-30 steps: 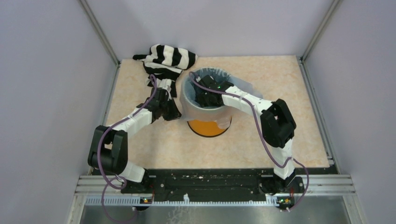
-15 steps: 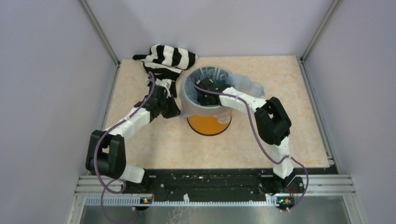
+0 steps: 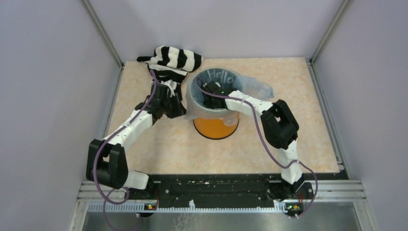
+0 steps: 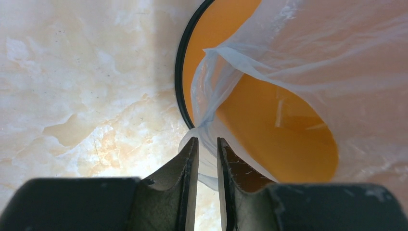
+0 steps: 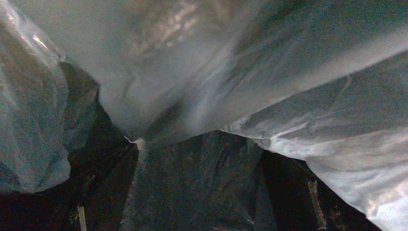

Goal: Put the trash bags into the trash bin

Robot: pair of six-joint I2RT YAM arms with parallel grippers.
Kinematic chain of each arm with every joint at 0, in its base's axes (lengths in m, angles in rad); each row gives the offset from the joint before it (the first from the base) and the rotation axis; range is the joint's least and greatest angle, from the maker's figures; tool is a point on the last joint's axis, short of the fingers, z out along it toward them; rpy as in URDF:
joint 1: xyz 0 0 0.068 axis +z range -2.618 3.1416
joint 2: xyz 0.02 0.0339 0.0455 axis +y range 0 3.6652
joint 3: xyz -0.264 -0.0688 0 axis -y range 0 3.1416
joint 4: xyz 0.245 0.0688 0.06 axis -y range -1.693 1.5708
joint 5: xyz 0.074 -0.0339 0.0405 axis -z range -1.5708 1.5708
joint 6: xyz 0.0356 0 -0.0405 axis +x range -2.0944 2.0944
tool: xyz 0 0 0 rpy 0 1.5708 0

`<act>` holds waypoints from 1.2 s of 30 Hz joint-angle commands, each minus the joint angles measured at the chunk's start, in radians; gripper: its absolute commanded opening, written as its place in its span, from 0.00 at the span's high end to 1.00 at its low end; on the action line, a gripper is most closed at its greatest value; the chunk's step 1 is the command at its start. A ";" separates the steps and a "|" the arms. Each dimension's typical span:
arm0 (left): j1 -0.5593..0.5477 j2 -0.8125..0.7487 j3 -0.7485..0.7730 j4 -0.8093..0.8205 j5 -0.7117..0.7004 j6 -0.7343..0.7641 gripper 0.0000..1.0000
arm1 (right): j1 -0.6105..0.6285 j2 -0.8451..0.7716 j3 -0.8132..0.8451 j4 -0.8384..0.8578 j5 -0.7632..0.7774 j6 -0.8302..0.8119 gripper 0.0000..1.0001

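Note:
The orange trash bin [image 3: 215,127] stands mid-table, and the light-blue trash bag [image 3: 222,76] with "Hello" lettering lines its mouth and hangs over the rim. My left gripper [image 3: 182,109] is at the bin's left side. In the left wrist view its fingers [image 4: 188,163] stand narrowly apart, with a loose fold of the bag [image 4: 206,144] between the tips, beside the bin's orange wall [image 4: 269,130]. My right gripper [image 3: 211,99] reaches down inside the bin. It is open wide [image 5: 207,197] against the bag film [image 5: 216,72].
A black-and-white striped cloth [image 3: 173,60] lies at the back left, just behind my left wrist. Part of the bag [image 3: 257,88] bulges off the bin's right rim. Grey walls and metal rails bound the marbled tabletop [image 3: 144,149].
My left gripper has risen a little at the bin's left side and its jaws have parted a little. The bag rim has spread, showing the "Hello" lettering. The right gripper stays inside the bin.

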 commanded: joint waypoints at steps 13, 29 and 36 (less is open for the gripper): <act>-0.004 -0.065 0.059 -0.019 0.014 0.010 0.73 | -0.018 -0.111 0.082 -0.058 -0.013 0.018 0.02; -0.006 -0.051 0.062 -0.009 0.025 0.002 0.73 | -0.010 -0.189 0.079 -0.081 -0.061 0.031 0.03; -0.006 -0.031 0.055 0.003 0.022 0.000 0.74 | -0.006 -0.204 0.076 -0.084 -0.047 0.034 0.03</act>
